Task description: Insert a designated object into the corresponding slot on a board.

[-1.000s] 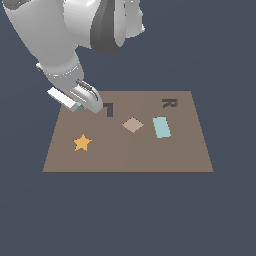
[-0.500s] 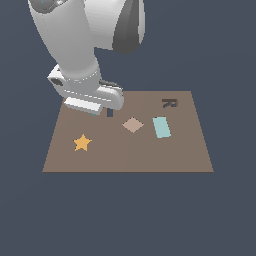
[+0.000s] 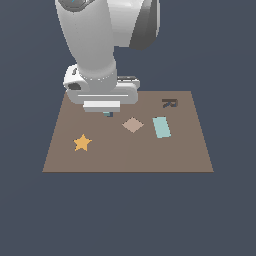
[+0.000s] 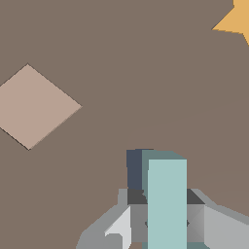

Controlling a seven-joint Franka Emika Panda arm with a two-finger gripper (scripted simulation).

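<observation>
**Arm swings across to the slot**

The white robot arm has swept from the exterior view's left edge of the flat brown board (image 3: 150,150) toward the middle of its far side, and it's now upright over that spot. The gripper (image 3: 107,113) has travelled with it, carrying the small light-teal L-shaped piece (image 4: 166,202) between its fingers. The small dark L-shaped recess (image 4: 133,169), open to the exterior view a second ago, is now hidden there behind the hand; in the wrist view the piece sits just beside a dark sliver of it.
</observation>
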